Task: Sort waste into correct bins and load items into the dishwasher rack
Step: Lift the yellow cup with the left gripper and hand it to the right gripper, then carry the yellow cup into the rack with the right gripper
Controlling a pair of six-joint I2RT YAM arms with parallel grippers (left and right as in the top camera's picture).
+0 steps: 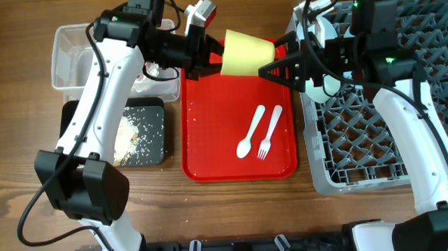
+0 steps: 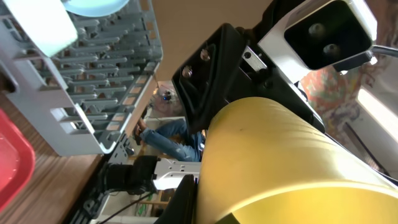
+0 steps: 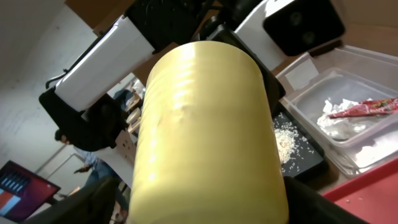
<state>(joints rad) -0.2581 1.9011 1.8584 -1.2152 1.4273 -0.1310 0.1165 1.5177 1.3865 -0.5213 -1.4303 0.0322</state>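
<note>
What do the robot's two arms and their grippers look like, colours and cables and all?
Both the left arm and right arm have white links, black joint housings and loose black cables. Green lights glow near the wrists. The left gripper and right gripper are black and angular.

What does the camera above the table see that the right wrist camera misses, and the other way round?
Only the overhead view shows the white spoon, the fork and the grey dishwasher rack. Only the right wrist view shows the red snack wrapper lying in the clear tub; from above, the left arm seems to cover that spot. Both show the yellow cup, the tub, and the black tray with rice scraps.
</note>
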